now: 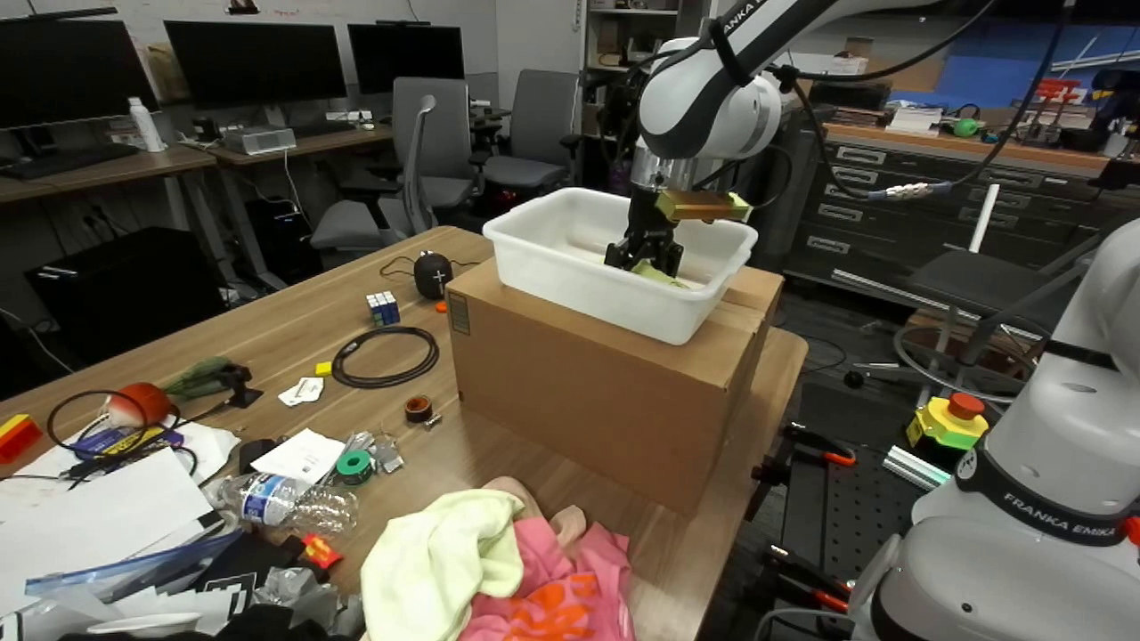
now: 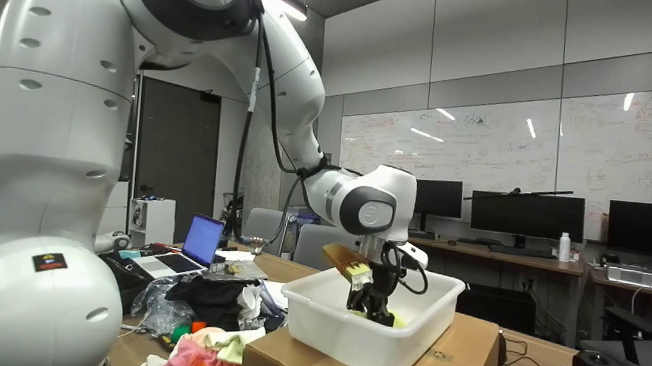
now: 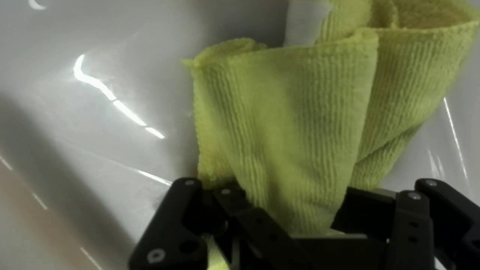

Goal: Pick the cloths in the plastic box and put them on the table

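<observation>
1. Where the arm ends, the gripper points down into the white plastic box, with its fingertips inside the walls.
2. Gripper state: the fingers are drawn together, practically to their limit, and pinch a fold of the yellow cloth.
3. Position of the yellow cloth: inside the plastic box, at the fingertips. The ribbed fabric gathers to a narrow neck at the gripper and spreads wider away from it. A white tag shows at the end away from the fingers.
4. From where I stand, only a small patch of the yellow cloth shows below the gripper. I cannot tell whether its lower side bears on the box floor.
5. Beneath the gripper, the plastic box rests on a brown cardboard box, which stands on the wooden table.
6. Lower than the gripper and well apart from it, near the cardboard box, a pale yellow cloth and a pink cloth with an orange print lie crumpled together on the table. Parts of a peach cloth show beside them.
7. Elsewhere on the table, away from the gripper: a puzzle cube, a coiled black cable and a clear bottle.
</observation>
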Controlling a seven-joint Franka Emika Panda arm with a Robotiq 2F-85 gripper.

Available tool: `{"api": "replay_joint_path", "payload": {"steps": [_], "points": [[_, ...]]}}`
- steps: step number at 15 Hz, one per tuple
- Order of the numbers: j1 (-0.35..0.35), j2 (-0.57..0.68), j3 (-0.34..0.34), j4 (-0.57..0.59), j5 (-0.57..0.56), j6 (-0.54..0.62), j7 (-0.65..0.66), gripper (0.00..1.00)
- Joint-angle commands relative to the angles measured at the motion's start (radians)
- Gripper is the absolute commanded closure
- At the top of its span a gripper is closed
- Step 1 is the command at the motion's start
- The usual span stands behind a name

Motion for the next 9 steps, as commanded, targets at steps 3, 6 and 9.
{"api": "replay_joint_path", "payload": {"steps": [3, 6, 9], "points": [[0.017, -0.116, 0.012, -0.048, 0.006, 0.019, -0.038, 0.94], [0.024, -0.239, 0.014, -0.087, -0.035, 0.012, -0.016, 0.93], [0.019, -0.392, 0.024, -0.13, -0.1, 0.022, 0.012, 0.94]]}}
